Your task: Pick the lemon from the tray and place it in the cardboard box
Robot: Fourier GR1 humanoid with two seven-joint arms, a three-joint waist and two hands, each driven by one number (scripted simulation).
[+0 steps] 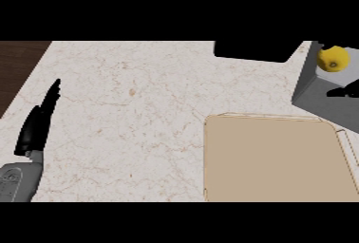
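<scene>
On grey tray (316,99), round yellow lemon (333,59); smooth tan cardboard box (277,159) nearby.

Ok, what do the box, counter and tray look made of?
The box looks like cardboard: flat matte tan with thin pale edges. The counter looks like stone, probably marble: off-white with fine brownish veins. The tray is plain matte grey; metal or plastic, cannot tell.

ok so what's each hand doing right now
Left hand: open, fingers straight, holding nothing.
Right hand: near the yellow lemon, not holding it.
</scene>
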